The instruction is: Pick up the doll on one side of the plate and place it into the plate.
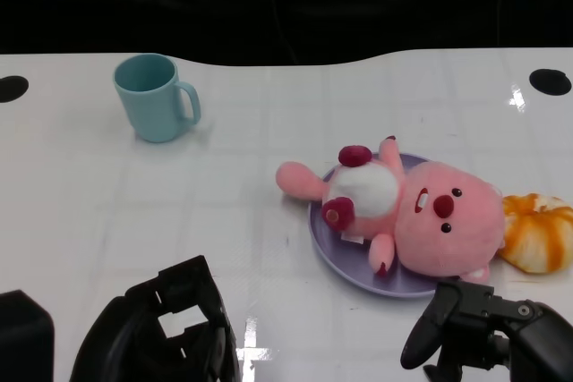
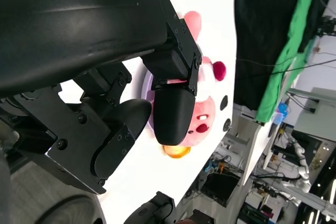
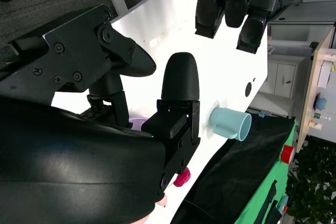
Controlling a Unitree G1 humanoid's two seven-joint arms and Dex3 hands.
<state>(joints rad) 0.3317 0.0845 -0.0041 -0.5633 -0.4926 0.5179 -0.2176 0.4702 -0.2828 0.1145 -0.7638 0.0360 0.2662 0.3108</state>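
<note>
No brand, label or readable writing showed on anything. One pink plush doll (image 1: 430, 212) lay on its back in the single lavender plate (image 1: 333, 252), which sat toward the right side of the white tabletop (image 1: 134, 203); the doll's big head hung over the plate's right rim and one pale pink limb stuck out past its left rim onto the table. Touching the head on its right was one orange and white ring-shaped toy (image 1: 539, 232), close to the tabletop's right edge. One teal mug (image 1: 154, 97) stood upright, well apart from the plate, near the far left part of the tabletop, its handle turned toward the plate. Two black round holes marked the far corners of the tabletop. The left hand (image 1: 166, 333) hovered at the near edge, left of the plate, its fingers closed and holding nothing. The right hand (image 1: 466, 328) sat at the near edge just in front of the doll's head, fingers spread with nothing between them, touching neither doll nor plate.
</note>
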